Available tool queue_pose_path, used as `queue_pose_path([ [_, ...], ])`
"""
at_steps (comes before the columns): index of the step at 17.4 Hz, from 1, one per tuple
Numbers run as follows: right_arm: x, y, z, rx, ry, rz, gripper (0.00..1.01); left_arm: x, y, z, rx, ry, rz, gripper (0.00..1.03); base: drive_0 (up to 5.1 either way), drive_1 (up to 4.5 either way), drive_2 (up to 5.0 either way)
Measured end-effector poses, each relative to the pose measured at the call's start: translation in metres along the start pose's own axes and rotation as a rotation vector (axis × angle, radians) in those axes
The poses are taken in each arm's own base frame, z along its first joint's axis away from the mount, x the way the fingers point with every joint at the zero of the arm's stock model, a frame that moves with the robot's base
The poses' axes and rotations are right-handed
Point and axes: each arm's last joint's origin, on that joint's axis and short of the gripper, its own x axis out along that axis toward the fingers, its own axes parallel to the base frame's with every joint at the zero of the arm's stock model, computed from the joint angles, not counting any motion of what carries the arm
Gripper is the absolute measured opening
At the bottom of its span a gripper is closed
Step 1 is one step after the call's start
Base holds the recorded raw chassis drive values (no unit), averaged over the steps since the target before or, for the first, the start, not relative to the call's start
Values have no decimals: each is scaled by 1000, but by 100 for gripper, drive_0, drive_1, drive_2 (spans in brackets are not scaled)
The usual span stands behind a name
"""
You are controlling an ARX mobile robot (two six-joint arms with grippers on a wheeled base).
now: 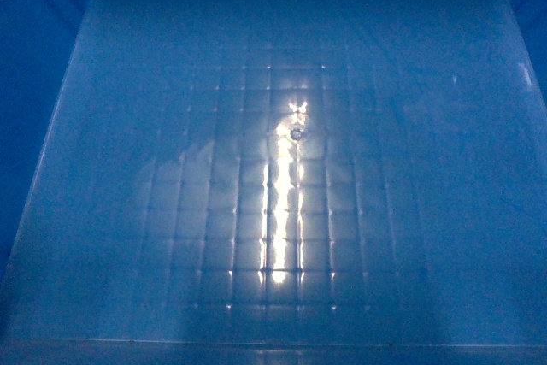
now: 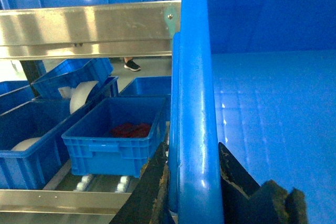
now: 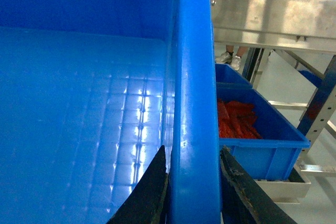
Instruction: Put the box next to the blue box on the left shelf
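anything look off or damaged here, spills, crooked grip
Nothing stands out. The box is empty and intact, each side rim clamped squarely by the left gripper and right gripper; the red items lie inside their own crate.

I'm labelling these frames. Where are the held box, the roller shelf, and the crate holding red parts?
box (image 1: 291, 134), head view, gridded inner floor.
roller shelf (image 2: 84, 184), left wrist view, white rollers.
crate with red parts (image 3: 268, 140), right wrist view, near rim.

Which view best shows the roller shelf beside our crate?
Left wrist view: white rollers show between grey rails under the small blue bin. Right wrist view shows only rack framing and a bin of red parts; head view shows just crate floor.
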Motion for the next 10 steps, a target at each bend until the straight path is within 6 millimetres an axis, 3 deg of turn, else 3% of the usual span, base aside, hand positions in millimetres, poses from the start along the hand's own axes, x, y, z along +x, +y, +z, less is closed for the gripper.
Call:
queue_pose_path([
  [10, 0, 0, 0, 0, -1, 0, 21, 0, 0, 0, 0, -1, 0, 18, 0, 0, 0],
])
